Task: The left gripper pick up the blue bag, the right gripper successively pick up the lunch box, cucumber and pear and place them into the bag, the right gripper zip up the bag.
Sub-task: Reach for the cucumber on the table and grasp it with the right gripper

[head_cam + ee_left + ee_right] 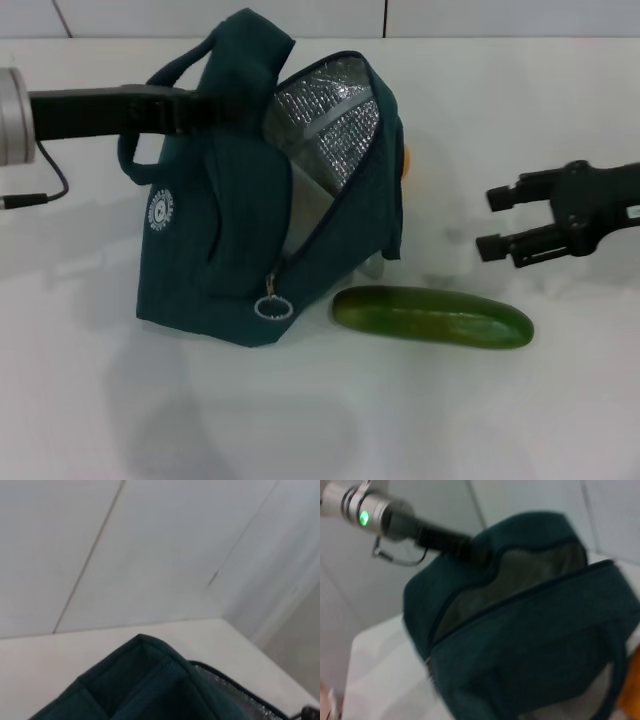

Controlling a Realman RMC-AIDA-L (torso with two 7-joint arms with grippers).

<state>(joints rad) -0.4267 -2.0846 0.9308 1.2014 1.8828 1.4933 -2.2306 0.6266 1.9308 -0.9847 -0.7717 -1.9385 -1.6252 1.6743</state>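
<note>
The blue bag stands tilted on the white table with its top unzipped, silver lining showing. My left gripper reaches in from the left and is shut on the bag's upper edge by a handle; its fingertips are hidden in the fabric. A pale, clear shape inside the opening looks like the lunch box. The cucumber lies on the table just right of the bag. A sliver of the pear peeks out behind the bag. My right gripper hovers open and empty, right of the bag and above the cucumber's far end.
The zipper's ring pull hangs at the bag's lower front corner. A black cable loops from the left arm. A tiled wall runs along the table's back edge.
</note>
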